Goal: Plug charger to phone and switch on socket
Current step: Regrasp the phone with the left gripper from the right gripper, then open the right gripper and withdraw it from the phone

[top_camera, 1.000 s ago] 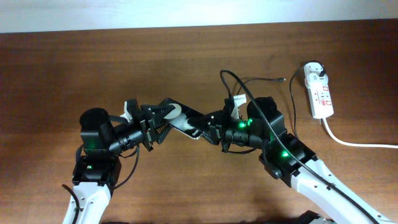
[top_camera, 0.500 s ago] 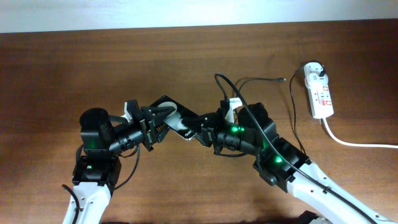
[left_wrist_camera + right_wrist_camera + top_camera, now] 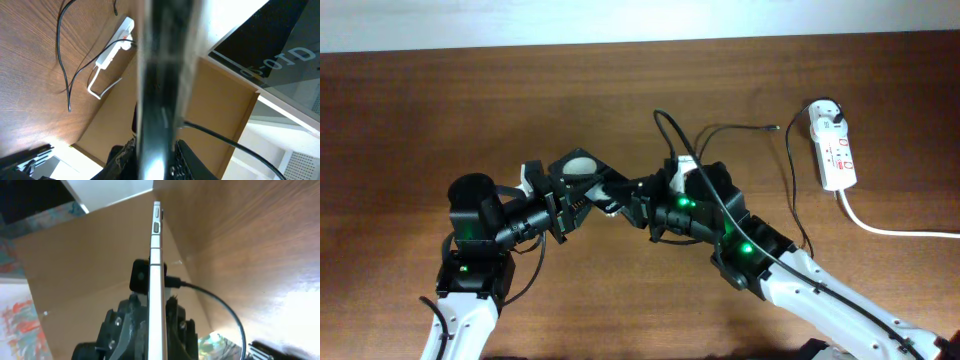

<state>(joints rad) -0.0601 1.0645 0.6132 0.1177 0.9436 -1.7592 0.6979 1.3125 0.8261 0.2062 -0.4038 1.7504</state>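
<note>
The black phone (image 3: 579, 165), with a white round reflection on its face, is lifted off the table and tilted between my two grippers. My left gripper (image 3: 582, 193) is partly open around it; in the left wrist view it is a dark blurred edge (image 3: 162, 85) between the jaws (image 3: 159, 155). My right gripper (image 3: 632, 195) is shut on it; its silver edge (image 3: 156, 265) stands between the jaws (image 3: 157, 315). The thin black charger cable (image 3: 790, 160) lies on the table at the right, its tip (image 3: 776, 127) free. Its white plug sits in the white socket (image 3: 835, 150), which also shows in the left wrist view (image 3: 114, 47).
The socket's thick white cord (image 3: 890, 230) runs off to the right edge. My right arm's own black cable (image 3: 685, 140) loops above the grippers. The wooden table's far edge meets a white wall at the top.
The right gripper and the phone have shifted left and toward the far side. The right arm has reached further left, and the phone has tilted so its face shows more.
</note>
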